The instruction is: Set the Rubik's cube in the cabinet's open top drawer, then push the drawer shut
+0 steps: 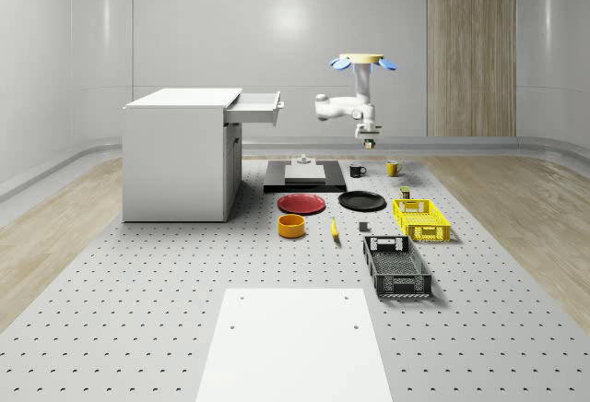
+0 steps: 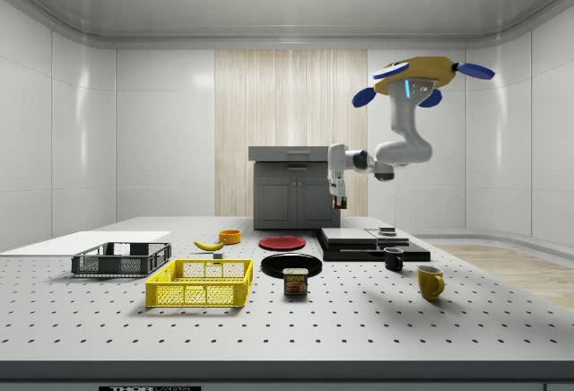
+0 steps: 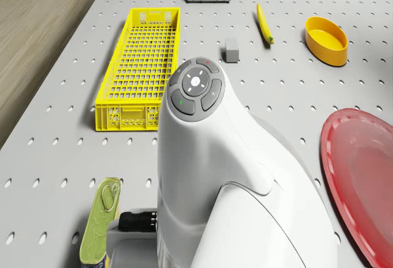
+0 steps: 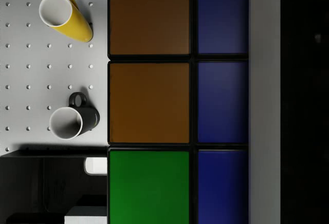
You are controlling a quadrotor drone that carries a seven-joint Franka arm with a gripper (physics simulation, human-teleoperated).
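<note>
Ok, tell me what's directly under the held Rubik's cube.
Below the Rubik's cube in the end effector, the wrist view shows the perforated table, a yellow mug, a black mug. The cube covers whatever lies straight beneath.

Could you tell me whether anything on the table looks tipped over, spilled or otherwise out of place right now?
Nothing stands out. The yellow mug and black mug stand upright, the crates and plates sit flat, and nothing is spilled. The drone hovers above the mugs with the Rubik's cube in its gripper.

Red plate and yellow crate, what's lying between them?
The black plate lies between the red plate and the yellow crate, seen in the whole-scene view.
</note>
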